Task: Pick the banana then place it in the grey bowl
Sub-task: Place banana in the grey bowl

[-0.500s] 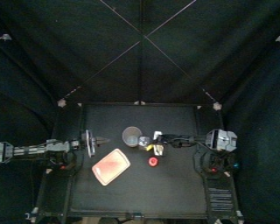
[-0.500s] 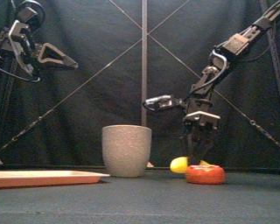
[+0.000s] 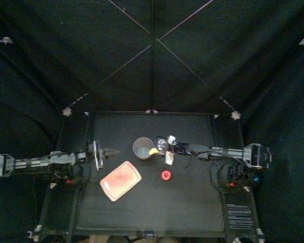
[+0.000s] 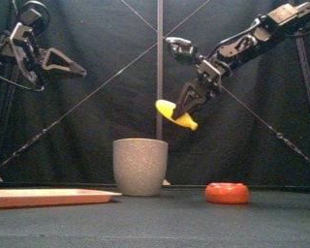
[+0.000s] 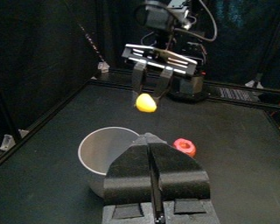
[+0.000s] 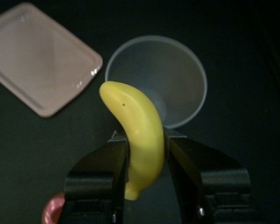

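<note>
The yellow banana [image 4: 174, 113] hangs in the air, held by my right gripper [image 4: 186, 107], which is shut on it. It sits above and slightly right of the tall grey speckled cup [image 4: 139, 167]. From above, the right gripper [image 3: 165, 148] is just right of the cup [image 3: 143, 146]. The right wrist view shows the banana [image 6: 136, 140] between the jaws, with the cup's open mouth [image 6: 157, 79] right behind it. My left gripper [image 4: 65, 63] rests high at the left, jaws together, and is seen pointing at the cup [image 5: 111, 150] and banana [image 5: 146, 102].
A red tomato-like toy [image 4: 227, 193] lies on the table right of the cup. The flat pink tray [image 4: 47, 198] lies at the front left. In the top view the tray [image 3: 121, 180] is in front of the cup and the red toy [image 3: 166, 176] to its right.
My right gripper has lifted the banana off the table beside the red toy and carried it up and left, to above the cup. The left arm has not moved.
</note>
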Tool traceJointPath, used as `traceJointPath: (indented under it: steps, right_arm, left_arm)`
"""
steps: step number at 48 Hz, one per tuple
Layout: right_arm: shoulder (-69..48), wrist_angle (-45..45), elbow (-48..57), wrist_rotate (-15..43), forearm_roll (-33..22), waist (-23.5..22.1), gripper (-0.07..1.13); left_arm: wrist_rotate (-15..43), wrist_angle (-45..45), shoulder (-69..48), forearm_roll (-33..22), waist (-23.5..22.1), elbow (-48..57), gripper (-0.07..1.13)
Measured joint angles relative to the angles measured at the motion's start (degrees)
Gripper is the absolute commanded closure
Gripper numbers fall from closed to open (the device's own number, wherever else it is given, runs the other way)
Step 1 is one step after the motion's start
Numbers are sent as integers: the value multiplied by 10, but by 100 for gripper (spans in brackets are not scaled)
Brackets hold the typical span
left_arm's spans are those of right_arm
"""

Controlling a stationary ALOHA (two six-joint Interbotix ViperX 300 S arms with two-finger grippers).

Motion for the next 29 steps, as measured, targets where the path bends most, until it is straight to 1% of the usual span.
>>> traceJointPath:
  steps: [7,13,23,29]
  right_arm:
    - [-2,-98,0,0,14,-2,39]
    - [13,-161,-1,0,19,-9,39]
    - [65,-221,-8,1,38,-24,39]
    - [96,-236,-19,0,60,-29,37]
  left_arm:
    - [1,0,1,-1,3,0,100]
    - [1,0,0,0,4,0,100]
    - [1,0,0,-1,4,0,100]
    - [2,0,0,-1,4,0,100]
